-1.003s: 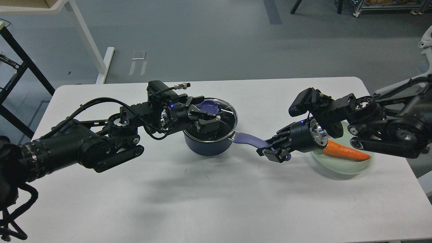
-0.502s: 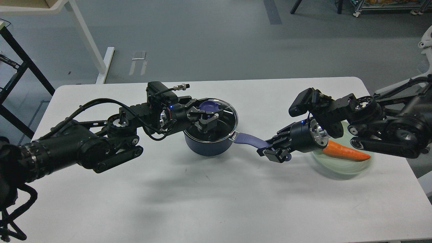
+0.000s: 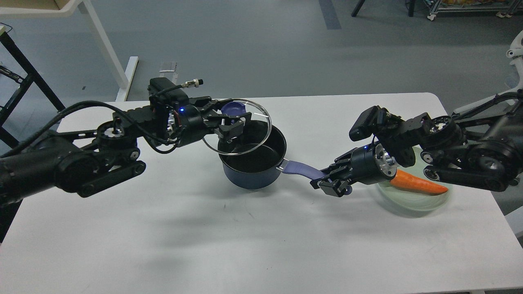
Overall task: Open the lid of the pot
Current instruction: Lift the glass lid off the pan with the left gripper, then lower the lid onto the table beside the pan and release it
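Note:
The dark navy pot (image 3: 253, 161) stands on the white table (image 3: 204, 228) near its middle, black inside showing. Its lavender-blue handle (image 3: 300, 168) points right. My right gripper (image 3: 333, 181) is shut on the handle's end. My left gripper (image 3: 233, 118) is shut on the lavender-blue knob (image 3: 233, 109) of the clear glass lid (image 3: 239, 127). The lid hangs tilted above the pot's back-left rim, lifted off it.
A pale green glass plate (image 3: 412, 200) lies at the right under my right arm, with an orange carrot (image 3: 419, 183) on it. A black frame and a white table leg stand beyond the table's far left edge.
My left gripper closed on the lid's knob, then lifted the lid up and to the left off the pot. The pot's inside now shows. The right arm has not moved.

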You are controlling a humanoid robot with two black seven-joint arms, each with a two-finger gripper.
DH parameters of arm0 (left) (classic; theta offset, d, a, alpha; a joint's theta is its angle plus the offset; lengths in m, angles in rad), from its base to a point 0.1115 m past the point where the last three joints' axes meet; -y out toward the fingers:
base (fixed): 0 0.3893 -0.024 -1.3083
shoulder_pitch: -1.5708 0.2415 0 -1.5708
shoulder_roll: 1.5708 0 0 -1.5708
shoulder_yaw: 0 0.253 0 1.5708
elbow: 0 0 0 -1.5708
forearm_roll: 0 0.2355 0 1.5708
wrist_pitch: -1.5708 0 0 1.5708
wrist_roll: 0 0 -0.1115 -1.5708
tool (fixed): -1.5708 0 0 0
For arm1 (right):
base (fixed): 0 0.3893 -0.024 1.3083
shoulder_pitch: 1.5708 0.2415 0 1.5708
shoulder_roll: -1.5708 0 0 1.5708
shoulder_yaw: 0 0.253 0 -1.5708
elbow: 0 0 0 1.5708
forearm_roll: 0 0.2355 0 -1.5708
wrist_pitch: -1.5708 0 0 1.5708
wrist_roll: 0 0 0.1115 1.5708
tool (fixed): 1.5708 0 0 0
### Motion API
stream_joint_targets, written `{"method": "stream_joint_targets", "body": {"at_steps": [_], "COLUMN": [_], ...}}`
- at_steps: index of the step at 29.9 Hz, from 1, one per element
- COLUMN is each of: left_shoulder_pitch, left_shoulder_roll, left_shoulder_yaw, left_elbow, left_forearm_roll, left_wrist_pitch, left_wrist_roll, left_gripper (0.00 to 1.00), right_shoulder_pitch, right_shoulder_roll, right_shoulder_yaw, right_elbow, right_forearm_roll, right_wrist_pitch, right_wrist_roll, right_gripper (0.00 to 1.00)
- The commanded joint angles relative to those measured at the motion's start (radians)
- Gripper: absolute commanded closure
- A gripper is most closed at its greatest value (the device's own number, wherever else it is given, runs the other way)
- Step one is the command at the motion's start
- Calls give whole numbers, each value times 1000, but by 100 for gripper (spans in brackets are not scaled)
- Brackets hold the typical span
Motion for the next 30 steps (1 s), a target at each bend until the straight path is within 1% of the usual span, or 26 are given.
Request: {"method": "stream_joint_targets", "body": {"at_steps": [1,3,5,8,10,12,15,20,23,28,30], "left_shoulder_pitch": [9,29,82,147,199,248,285,348,359,373,373], "left_shoulder_roll": [146,204,241,277,287,287,278,258,226,218,217], "left_shoulder_yaw": [14,16,16,13,13,11,17,17,17,17,17], "left_elbow": [-28,-15,-8,20,32,52,96,142,167,172,172], "left_forearm_roll": [-50,-58,-69,-70,-73,-84,-93,-93,-93,-93,-95], "left_wrist_pitch": [1,1,3,4,10,48,107,130,135,135,136], "left_wrist_roll": [-8,-10,-14,-21,-33,-41,-42,-41,-42,-41,-41], "left_gripper": [50,50,50,49,49,49,49,49,49,48,46], "right_shoulder_pitch": [0,-2,-2,-3,-5,-8,-13,-13,-13,-19,-19], "right_shoulder_roll": [3,4,4,6,7,6,3,-2,-2,-2,0], "right_shoulder_yaw": [0,0,0,0,0,0,0,0,0,0,0], "right_elbow": [-1,-2,-2,-2,-5,-11,-11,-11,-11,-11,-11], "right_forearm_roll": [-1,-2,-2,-5,-8,-8,-10,-8,-8,-7,-8], "right_wrist_pitch": [0,0,0,0,0,0,0,0,-2,-3,-3], "right_wrist_roll": [0,0,0,0,0,0,0,1,1,1,1], "right_gripper": [79,79,79,79,79,79,79,79,79,79,79]}}
